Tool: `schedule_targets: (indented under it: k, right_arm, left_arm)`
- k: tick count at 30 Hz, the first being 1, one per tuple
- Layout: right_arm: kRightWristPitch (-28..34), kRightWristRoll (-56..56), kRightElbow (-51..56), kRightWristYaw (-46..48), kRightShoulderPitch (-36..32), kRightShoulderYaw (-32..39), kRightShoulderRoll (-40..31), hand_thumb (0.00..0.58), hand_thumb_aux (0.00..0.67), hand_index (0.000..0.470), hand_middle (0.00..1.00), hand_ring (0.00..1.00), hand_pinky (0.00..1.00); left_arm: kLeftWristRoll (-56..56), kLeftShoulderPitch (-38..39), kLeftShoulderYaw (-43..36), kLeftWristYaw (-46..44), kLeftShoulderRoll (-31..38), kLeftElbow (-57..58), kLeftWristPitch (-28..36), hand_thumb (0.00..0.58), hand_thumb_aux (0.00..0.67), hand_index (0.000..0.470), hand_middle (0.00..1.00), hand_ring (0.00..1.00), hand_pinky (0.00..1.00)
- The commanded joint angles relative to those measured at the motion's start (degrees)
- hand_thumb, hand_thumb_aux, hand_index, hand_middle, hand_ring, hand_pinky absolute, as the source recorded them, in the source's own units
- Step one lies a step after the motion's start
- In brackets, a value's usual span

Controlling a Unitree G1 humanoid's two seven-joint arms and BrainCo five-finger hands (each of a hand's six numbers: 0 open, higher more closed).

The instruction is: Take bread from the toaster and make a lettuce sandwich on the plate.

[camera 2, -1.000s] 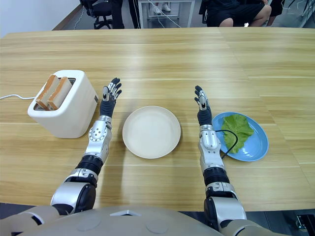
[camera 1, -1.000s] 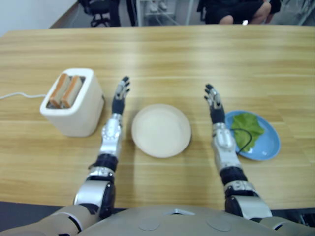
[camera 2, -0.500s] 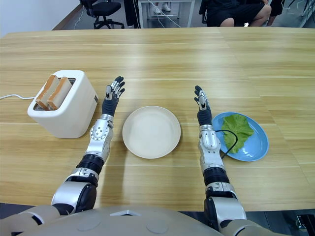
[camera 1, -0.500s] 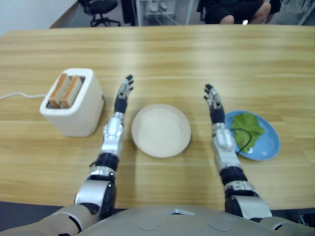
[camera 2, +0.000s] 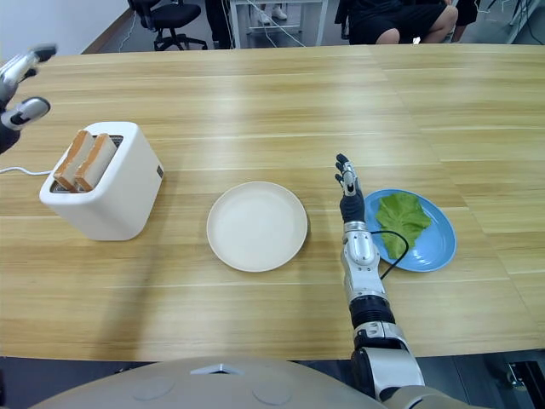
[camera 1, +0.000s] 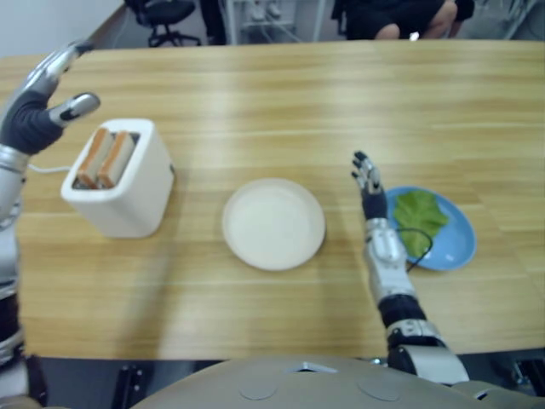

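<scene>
Two toast slices [camera 2: 83, 160] stand upright side by side in the slots of the white boxy toaster [camera 2: 106, 192], on the left of the light wooden surface [camera 2: 255, 94]. None is out yet, so I'd call this step one. Centre-near, the round cream plate [camera 2: 257, 228] is bare. On the right, the green lettuce leaf [camera 2: 400, 215] lies on the round blue plate [camera 2: 433, 249].

Robot's left hand [camera 1: 34, 112] hangs in the air above and left of the toaster, fingers [camera 1: 75, 105] spread and released, nothing in them. Its right hand [camera 2: 349, 189] is held in the air between the cream plate and the blue plate, fingers straight, released, empty.

Risks as I see them:
- Slices nearly touch. A wide pinch from above likely catches both, or jams one against the slot edge and tears it.
- Toaster looks light and unanchored. An angled pull instead of straight up could slide or tip it.
- The white cord [camera 2: 21, 169] trails off the left edge, near where the left arm would come down, so it could snag.
- Only the tops of the slices stick out, so grip area is small. With a weak pinch a slice could drop back in, or land on the surface short of the cream plate.
- Thin black cable [camera 2: 387, 254] from the right wrist loops onto the blue plate beside the leaf. Moving that arm could hook the leaf or drag the plate.
- Right hand sits just beside both plates, so a sideways sweep could shove either.
</scene>
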Motion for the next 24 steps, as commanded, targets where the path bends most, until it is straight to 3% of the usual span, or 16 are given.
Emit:
schedule_targets:
  k: [1, 6, 11, 24]
  right_arm:
    - [0.9, -0.2, -1.3, -0.3, 0.7, 0.0, 0.4, 0.000, 0.000, 0.000, 0.00, 0.00, 0.00]
    - [1.3, -0.2, -2.1, -0.4, 1.2, -0.2, 0.2, 0.000, 0.000, 0.000, 0.00, 0.00, 0.00]
    - [1.8, -0.1, -2.8, -0.4, 1.5, -0.3, 0.0, 0.000, 0.000, 0.000, 0.00, 0.00, 0.00]
    - [2.6, -0.4, -2.6, -0.4, 2.0, 0.0, 0.0, 0.000, 0.000, 0.000, 0.00, 0.00, 0.00]
  left_arm:
    - [11.6, 2.0, -3.5, 6.1, 3.7, 12.6, 1.0, 0.000, 0.000, 0.000, 0.00, 0.00, 0.00]
    - [19.8, -0.9, -12.2, 11.7, 4.2, 26.9, 3.3, 0.000, 0.000, 0.000, 0.00, 0.00, 0.00]
    - [22.8, -3.7, -18.4, 14.5, 2.6, 32.9, 5.6, 0.000, 0.000, 0.000, 0.00, 0.00, 0.00]
    - [20.5, -4.2, -19.6, 16.2, 0.9, 30.0, 7.3, 0.000, 0.000, 0.000, 0.00, 0.00, 0.00]
